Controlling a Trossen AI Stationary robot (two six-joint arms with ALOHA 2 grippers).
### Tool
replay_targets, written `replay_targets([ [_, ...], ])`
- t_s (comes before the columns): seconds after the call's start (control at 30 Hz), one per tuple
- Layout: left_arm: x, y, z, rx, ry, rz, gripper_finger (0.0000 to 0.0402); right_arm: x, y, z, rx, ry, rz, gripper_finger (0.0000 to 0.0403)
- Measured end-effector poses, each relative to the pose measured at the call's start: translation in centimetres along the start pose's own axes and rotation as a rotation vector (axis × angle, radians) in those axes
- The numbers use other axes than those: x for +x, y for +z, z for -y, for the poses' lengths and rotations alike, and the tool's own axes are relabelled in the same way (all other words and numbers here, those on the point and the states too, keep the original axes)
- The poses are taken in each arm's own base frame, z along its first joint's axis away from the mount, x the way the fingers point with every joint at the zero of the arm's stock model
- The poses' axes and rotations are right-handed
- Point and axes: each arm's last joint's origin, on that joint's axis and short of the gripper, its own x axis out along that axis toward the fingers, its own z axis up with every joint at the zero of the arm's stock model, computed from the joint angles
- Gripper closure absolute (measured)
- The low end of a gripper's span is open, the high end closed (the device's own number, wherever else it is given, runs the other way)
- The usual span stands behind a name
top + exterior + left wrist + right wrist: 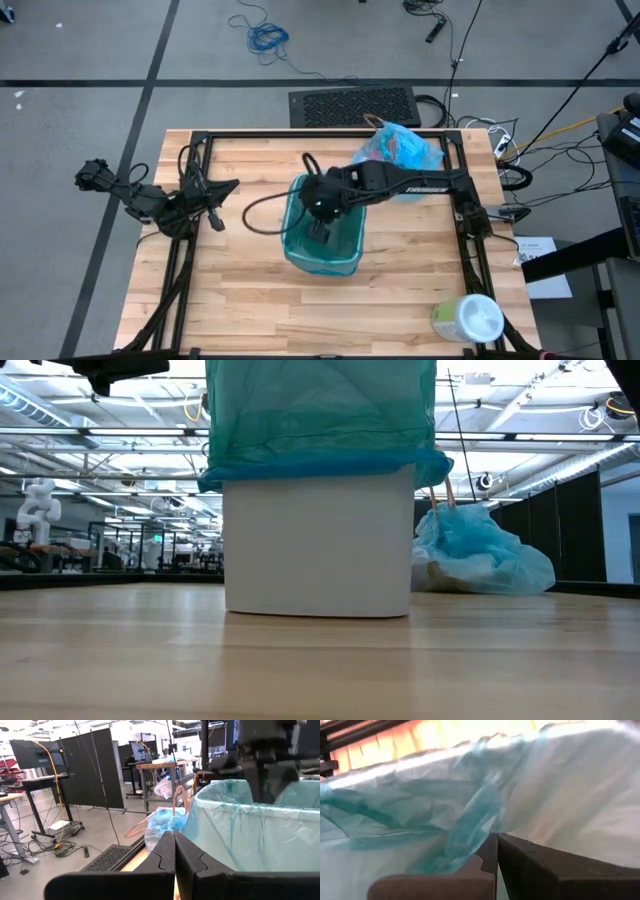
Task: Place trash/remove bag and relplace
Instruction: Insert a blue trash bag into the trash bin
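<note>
A white bin [318,540] stands mid-table, lined with a darker teal-green bag [300,225] whose top folds over the rim [320,465]. My right gripper [322,232] reaches from above down into the bin, fingers shut [497,851] next to a crumpled fold of this liner [470,825]. The light-blue bag [402,150] lies bunched on the table near the far edge [480,555], with pale and brownish trash dimly showing through it. My left gripper [228,186] waits shut to the bin's left [175,851]. My right gripper points down into the bin from above, its shut fingertips beside a crumpled fold of the teal-green liner [470,825]. I cannot tell whether they touch the plastic.
A white-and-green wipes tub [467,320] lies at the table's near right corner. Black frame rails [460,190] run along the left, right and far edges. Bare wood [250,300] shows between the bin and the near edge.
</note>
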Motion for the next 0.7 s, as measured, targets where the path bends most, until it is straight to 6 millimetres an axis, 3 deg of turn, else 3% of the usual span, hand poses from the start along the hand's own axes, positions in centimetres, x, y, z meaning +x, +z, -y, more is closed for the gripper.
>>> replay_targets([
  [0.37,0.0,0.0,0.0,-0.008,0.000,-0.002,0.0402,6.0,-0.9,-0.5,0.094,-0.082,-0.162,0.0403],
  [0.7,0.0,-0.1,0.0,-0.012,-0.002,-0.010,0.0402,8.0,-1.4,-0.5,0.152,-0.153,-0.202,0.0403],
])
